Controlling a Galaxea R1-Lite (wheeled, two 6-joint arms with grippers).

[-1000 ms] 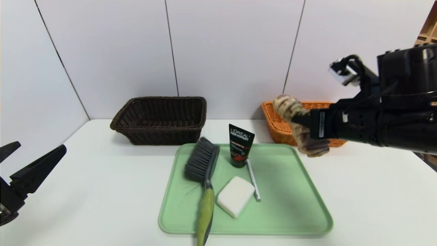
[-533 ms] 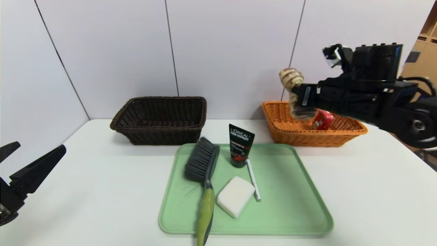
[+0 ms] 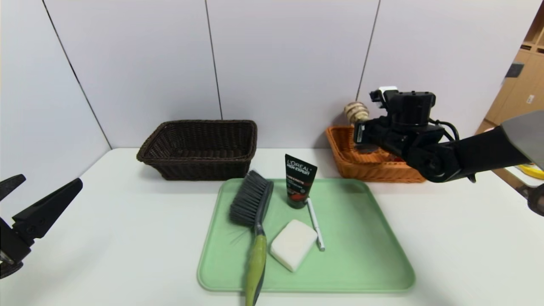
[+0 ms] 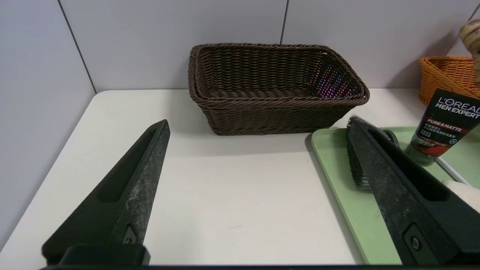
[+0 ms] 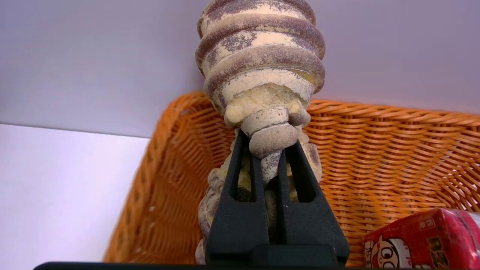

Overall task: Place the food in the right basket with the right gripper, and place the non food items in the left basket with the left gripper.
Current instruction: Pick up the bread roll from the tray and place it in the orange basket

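My right gripper (image 3: 359, 129) is shut on a brown-and-cream twisted pastry (image 3: 356, 111) and holds it over the orange basket (image 3: 340, 148) at the back right; the right wrist view shows the pastry (image 5: 262, 67) pinched between the fingers (image 5: 240, 180) above the basket's weave (image 5: 375, 157). A red snack pack (image 5: 420, 243) lies in that basket. On the green tray (image 3: 365, 238) lie a brush (image 3: 250, 204), a black L'Oreal tube (image 3: 298, 180), a white soap bar (image 3: 293, 243) and a white pen (image 3: 315, 223). My left gripper (image 3: 25, 199) is open at the table's left edge. The dark brown basket (image 3: 199, 146) is empty.
The white table (image 3: 127, 238) ends at grey wall panels behind both baskets. A wooden cabinet (image 3: 516, 85) stands at the far right.
My right arm has carried the pastry down and back, from in front of the orange basket to above it. The left arm has not moved.
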